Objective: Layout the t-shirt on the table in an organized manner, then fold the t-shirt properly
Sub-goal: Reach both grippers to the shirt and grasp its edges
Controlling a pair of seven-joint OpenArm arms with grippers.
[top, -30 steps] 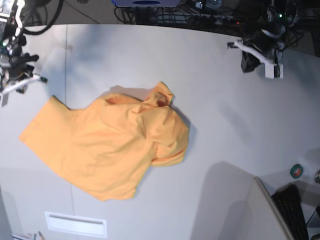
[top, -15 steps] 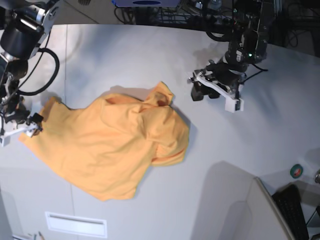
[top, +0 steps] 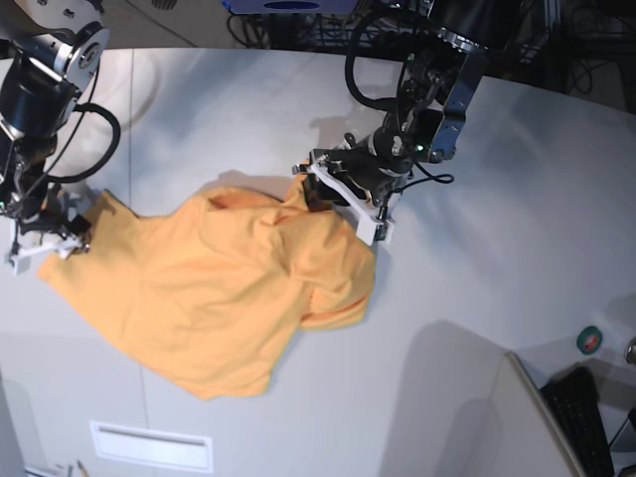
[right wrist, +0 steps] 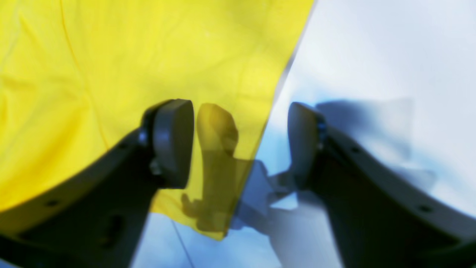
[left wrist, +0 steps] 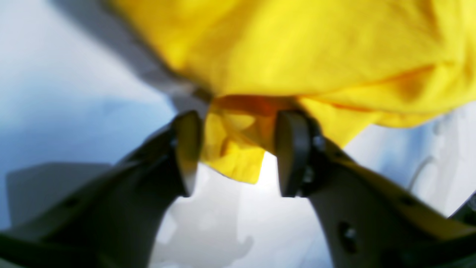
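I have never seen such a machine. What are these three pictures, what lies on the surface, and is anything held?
This is a robot with two arms. The base view looks down on a pale table where a crumpled orange t-shirt lies. The other two pictures come from cameras on the wrists, looking out between the dark fingers. The left gripper is open, with a fold of the shirt between its fingers. The right gripper is open too, straddling a flat edge of the shirt. Neither is closed on the cloth yet.

Bright overhead light is casting soft shadows across the table [top: 497, 258]. Both wrist views are looking blurred and oversaturated, rendering the t-shirt [left wrist: 297, 48] vivid yellow.
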